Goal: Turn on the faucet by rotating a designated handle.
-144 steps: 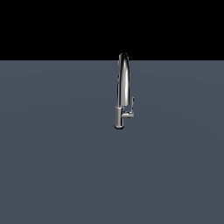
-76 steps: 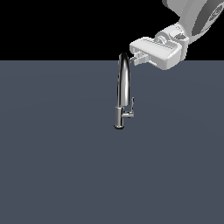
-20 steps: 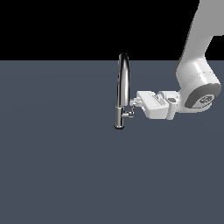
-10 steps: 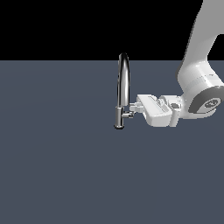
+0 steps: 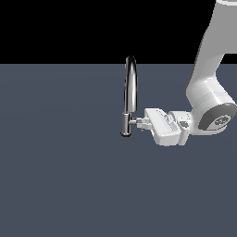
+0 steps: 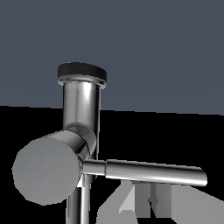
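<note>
Gripper is seen right of frame centre, against the handle; grip state can't be told. 1 faucet, 1 handle, 1 arm are counted. No writing is legible.

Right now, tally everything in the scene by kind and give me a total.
Faucet: 1
Handle: 1
Gripper: 1
Total: 3

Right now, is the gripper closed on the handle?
Cannot tell. The gripper sits at the handle beside the faucet, but neither view shows finger contact.
</note>
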Controlling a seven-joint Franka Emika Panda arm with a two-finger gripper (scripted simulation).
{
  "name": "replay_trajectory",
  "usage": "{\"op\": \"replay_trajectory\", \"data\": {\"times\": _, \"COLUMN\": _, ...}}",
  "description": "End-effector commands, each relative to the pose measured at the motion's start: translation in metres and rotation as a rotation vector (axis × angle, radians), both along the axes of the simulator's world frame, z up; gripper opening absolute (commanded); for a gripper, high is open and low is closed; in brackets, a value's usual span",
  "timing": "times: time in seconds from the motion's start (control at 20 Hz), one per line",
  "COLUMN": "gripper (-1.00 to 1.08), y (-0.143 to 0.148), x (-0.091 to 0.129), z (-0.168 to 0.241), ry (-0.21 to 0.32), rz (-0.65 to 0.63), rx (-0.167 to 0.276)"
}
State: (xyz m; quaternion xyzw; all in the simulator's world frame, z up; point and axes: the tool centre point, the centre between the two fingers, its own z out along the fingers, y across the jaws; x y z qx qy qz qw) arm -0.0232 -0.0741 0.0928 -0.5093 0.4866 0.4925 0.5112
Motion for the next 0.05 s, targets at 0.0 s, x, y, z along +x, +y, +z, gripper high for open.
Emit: {"op": "replay_trajectory", "data": {"times": 0.0, "gripper": -1.0, "y": -0.0085, "x": -0.0138, "z": -0.0275, "ry": 0.035, "rz": -0.017, "rx": -0.008}}
